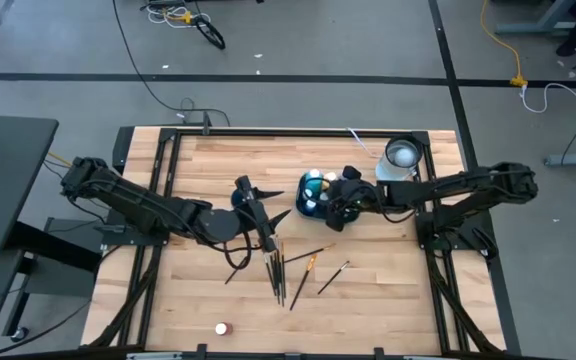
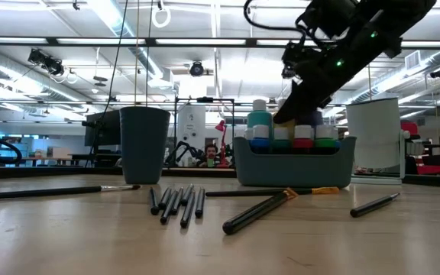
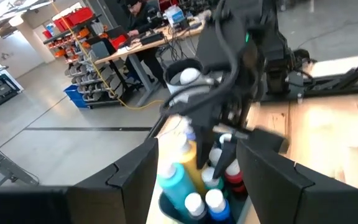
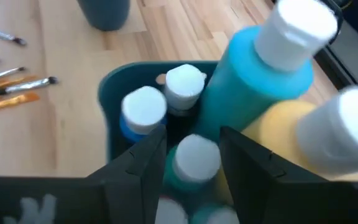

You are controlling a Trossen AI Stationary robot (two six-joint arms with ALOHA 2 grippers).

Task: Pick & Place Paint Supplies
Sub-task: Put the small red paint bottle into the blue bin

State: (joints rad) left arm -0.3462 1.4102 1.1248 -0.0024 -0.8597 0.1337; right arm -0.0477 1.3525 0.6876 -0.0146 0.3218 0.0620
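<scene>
Wooden table (image 1: pixel 198 290) takes up most of the shot. Toward its far edge there's a dark blue-grey cup (image 2: pixel 143 145) standing upright, and over by the far right corner a white container (image 1: pixel 400 158). A small round white-and-red thing (image 1: pixel 223 328) sits near the table's front edge.

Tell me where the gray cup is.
In the high view the cup stands near the table's middle, left of the bottle bin, just behind the pile of brushes, beside the left hand.
</scene>
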